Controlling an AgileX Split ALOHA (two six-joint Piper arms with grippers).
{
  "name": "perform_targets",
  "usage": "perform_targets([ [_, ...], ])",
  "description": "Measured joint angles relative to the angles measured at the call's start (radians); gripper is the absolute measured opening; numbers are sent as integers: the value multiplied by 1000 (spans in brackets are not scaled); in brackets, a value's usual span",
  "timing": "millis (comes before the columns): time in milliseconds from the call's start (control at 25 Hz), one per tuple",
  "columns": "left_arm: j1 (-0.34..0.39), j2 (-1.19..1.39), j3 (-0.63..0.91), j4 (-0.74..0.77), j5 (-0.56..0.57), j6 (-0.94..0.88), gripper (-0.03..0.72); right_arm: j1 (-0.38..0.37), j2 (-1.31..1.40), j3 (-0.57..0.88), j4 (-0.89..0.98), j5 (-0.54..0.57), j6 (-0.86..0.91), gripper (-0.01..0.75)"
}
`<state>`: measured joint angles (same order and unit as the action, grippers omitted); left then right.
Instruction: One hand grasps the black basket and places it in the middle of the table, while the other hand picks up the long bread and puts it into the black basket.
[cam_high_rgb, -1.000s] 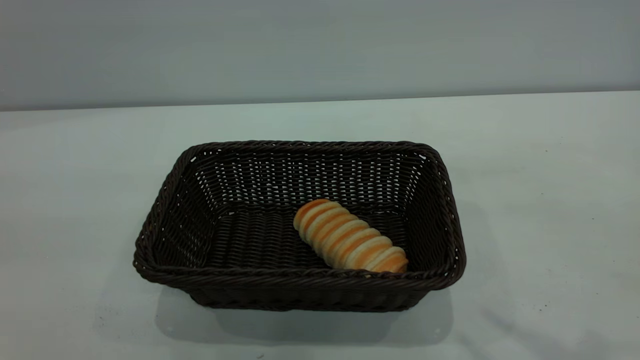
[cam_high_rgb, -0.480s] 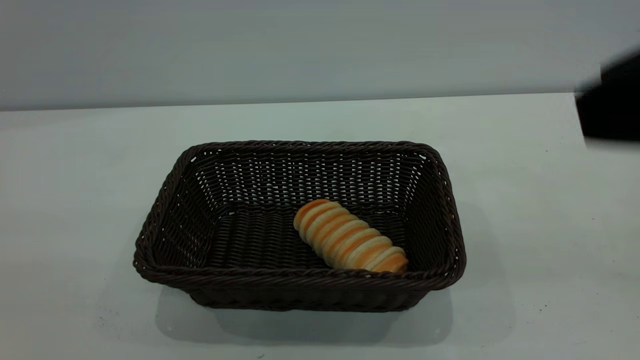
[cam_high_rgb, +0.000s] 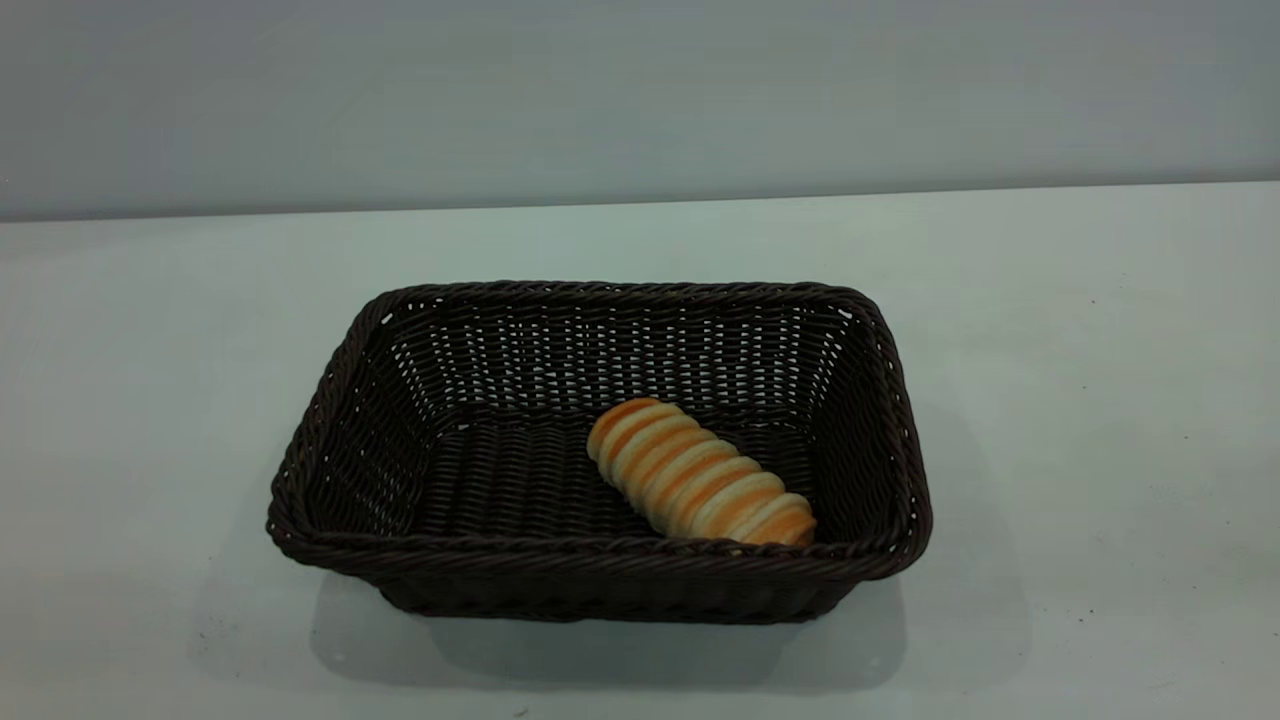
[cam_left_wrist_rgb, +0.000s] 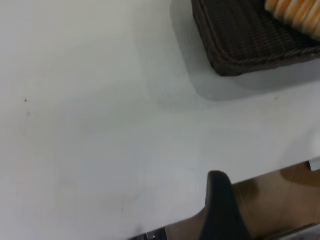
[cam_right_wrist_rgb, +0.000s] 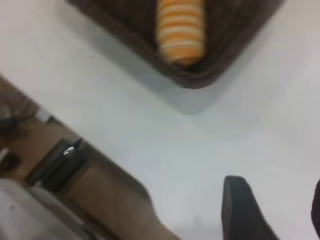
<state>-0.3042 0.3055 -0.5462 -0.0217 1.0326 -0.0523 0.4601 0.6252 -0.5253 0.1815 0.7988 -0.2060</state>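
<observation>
- Sitting mid-frame in the exterior view on the worktop (cam_high_rgb: 1100, 450), the black basket (cam_high_rgb: 600, 570) holds the long bread (cam_high_rgb: 700, 480), lower right of its floor.
- Left gripper (cam_left_wrist_rgb: 222, 210): only one dark finger shows, but it's open.
- Right gripper (cam_right_wrist_rgb: 280, 210) fingers spread apart, one partly cut off.
- That dark blur at upper right half a second ago is gone.

A plain grey-white wall (cam_high_rgb: 640, 100) is running behind everything, and a brown wooden floor (cam_left_wrist_rgb: 280, 200) is showing below, with a metal frame (cam_right_wrist_rgb: 60, 165) standing there.
</observation>
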Motion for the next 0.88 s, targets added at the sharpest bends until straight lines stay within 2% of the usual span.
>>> perform_targets([
  [160, 0, -2, 0, 13, 25, -27, 544, 0, -126, -47, -115, 177, 120, 327],
  [320, 0, -2, 0, 56, 59, -57, 544, 0, -250, -48, -167, 299, 177, 327],
  [480, 0, -2, 0, 67, 92, -65, 544, 0, -361, -49, -192, 346, 206, 327],
  [720, 0, -2, 2, 67, 110, -66, 544, 0, -465, -43, -213, 356, 206, 327],
  [880, 0, -11, 38, 69, 106, -66, 544, 0, -496, 11, -214, 357, 206, 326],
])
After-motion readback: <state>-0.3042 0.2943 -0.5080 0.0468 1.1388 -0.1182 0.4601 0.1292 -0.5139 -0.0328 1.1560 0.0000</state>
